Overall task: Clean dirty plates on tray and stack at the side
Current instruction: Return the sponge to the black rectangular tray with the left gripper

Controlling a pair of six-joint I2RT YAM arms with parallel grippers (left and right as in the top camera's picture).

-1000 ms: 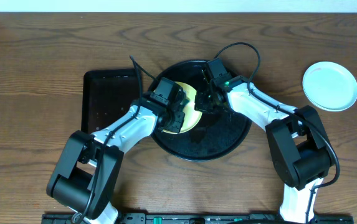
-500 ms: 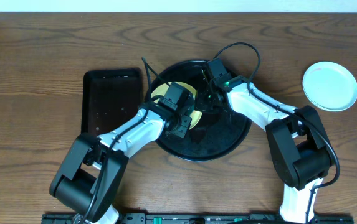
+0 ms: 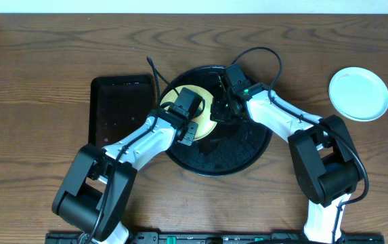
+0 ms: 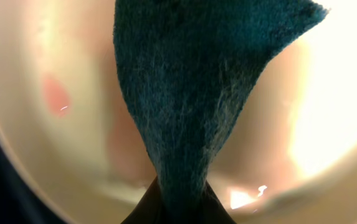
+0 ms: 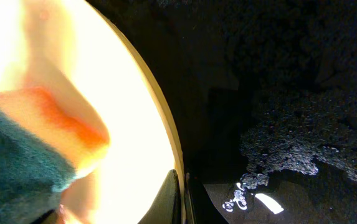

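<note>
While the yellow plate (image 3: 206, 116) lies in the left half of the tray (image 3: 241, 152), both arms crowd over it from either side. A faint red smear (image 4: 55, 94) shows on its face up close, with a paler pink wash beside it. The left gripper (image 4: 181, 208) is clenched on a sponge (image 4: 190, 112), teal scouring side towards its camera, and the sponge spreads out from the pinched end across the plate; from the other arm's camera the sponge's orange-yellow body shows pressed against the plate. The right gripper (image 5: 179, 196) sits with its jaws squeezed together right at the plate's rim, on the side nearer the tray's middle; I cannot tell whether the rim is pinched between them or only touched. Beyond the rim the tray's black floor glistens with droplets (image 5: 290, 146). An oblong tray (image 3: 116, 112) lies just beside the round one on the left; well apart on the right, a white plate (image 3: 359, 93) rests on the table (image 3: 45, 68), its face clean.
</note>
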